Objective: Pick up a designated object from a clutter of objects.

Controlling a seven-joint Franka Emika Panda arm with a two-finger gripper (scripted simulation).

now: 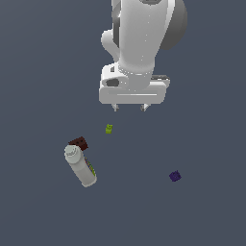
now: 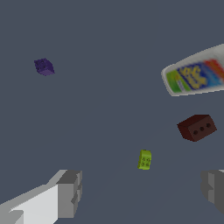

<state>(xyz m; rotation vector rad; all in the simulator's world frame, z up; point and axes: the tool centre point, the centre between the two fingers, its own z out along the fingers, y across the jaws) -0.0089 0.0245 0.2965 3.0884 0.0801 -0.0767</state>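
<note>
So far nothing is picked up: the gripper (image 1: 129,107) hangs near the upper middle of the exterior view, jaws spread wide and empty, while the purple cube (image 1: 175,176) lies untouched at lower right, so approach, grasp and lift all remain

White bottle (image 2: 195,74) label: colourful print, blurred, no text legible.
</note>
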